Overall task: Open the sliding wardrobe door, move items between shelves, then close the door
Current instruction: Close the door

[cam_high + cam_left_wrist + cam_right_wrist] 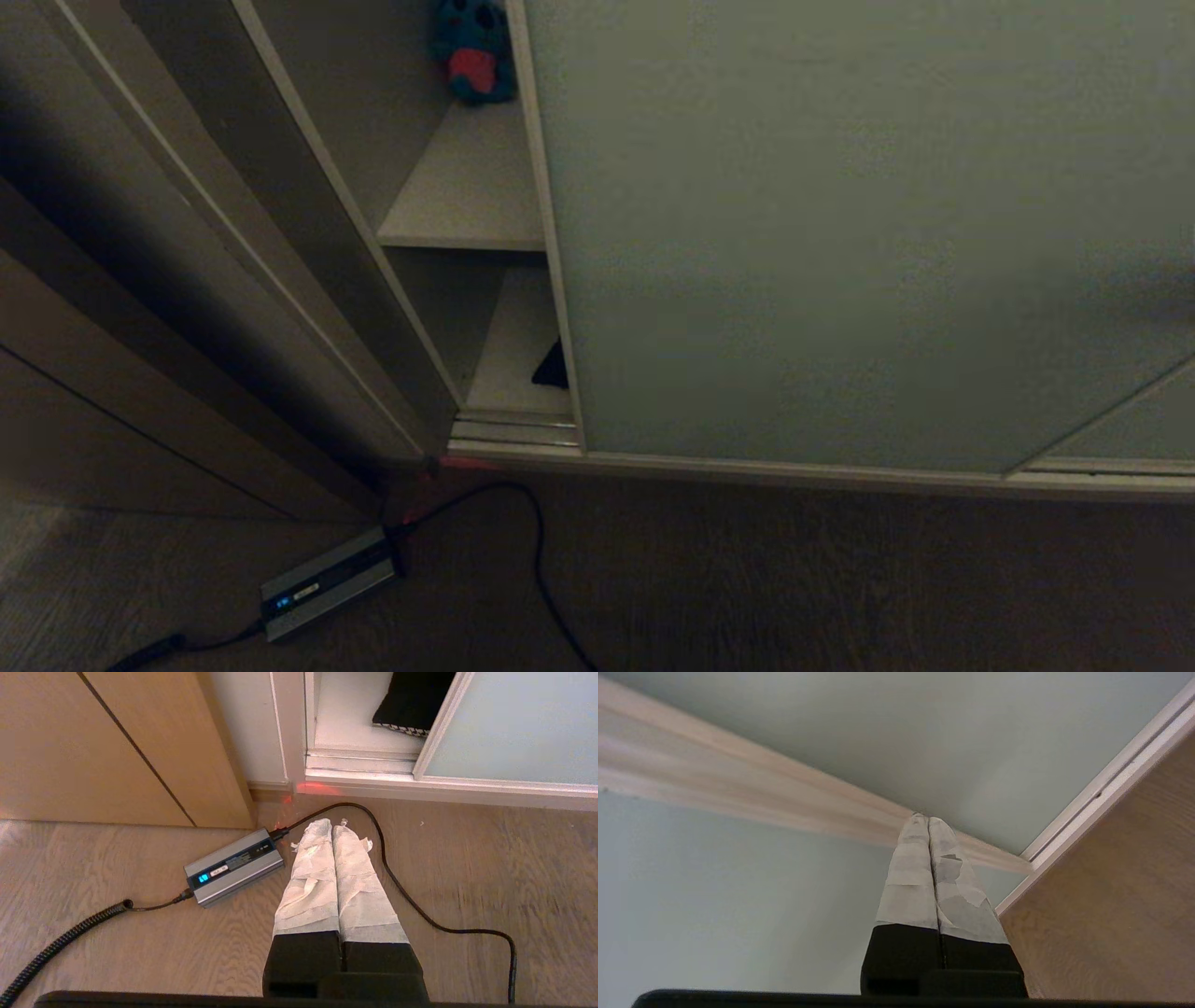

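Head view: the door (868, 233) stood nearly closed, leaving a narrow gap at its left edge. Left wrist view: the left gripper (332, 823), shut and empty, hung nearer that gap, cushion (411, 700) inside. Right wrist view: the right gripper (928, 817), closed and empty, faced the door's panel.

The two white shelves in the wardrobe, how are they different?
The upper off-white shelf board carries a blue plush toy with a red patch; the bottom off-white shelf board holds a dark cushion with a houndstooth edge. The upper sits higher; the bottom meets the ribbed metal floor track. Both are partly hidden by the pale grey-green sliding door.
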### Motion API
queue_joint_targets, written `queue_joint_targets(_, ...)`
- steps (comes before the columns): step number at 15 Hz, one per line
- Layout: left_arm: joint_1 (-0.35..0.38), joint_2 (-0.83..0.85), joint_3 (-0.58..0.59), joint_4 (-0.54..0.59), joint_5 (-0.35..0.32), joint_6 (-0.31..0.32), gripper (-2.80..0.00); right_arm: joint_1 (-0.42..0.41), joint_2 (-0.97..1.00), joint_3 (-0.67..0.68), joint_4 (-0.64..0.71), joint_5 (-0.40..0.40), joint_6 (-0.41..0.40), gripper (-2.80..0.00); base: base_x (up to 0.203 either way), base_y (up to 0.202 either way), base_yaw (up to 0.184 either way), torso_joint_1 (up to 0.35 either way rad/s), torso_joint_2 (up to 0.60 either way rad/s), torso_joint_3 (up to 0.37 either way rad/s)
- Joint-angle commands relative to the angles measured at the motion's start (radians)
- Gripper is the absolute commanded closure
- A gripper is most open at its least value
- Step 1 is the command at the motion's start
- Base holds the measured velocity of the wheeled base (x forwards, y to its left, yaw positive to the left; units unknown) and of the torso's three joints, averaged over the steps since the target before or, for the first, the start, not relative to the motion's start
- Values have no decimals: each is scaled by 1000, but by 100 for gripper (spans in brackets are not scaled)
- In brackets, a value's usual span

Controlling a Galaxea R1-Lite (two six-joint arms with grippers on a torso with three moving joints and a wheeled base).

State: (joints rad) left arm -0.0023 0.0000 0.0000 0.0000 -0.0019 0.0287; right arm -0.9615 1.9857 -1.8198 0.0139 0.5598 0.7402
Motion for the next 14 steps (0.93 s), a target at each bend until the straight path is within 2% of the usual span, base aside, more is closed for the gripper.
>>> queue_joint_targets(1,0,1,0,0,0,0,0,13,5,-1,-2,3,4,0,0,0,0,0,0,0)
queue_joint_targets(8,-1,0,0,0,0,0,0,72,8,22,-32,-17,4,0,0,0,0,0,0,0)
queue_joint_targets(14,-1,0,0,0,0,0,0,80,27,10,-37,-17,33,0,0,0,0,0,0,0)
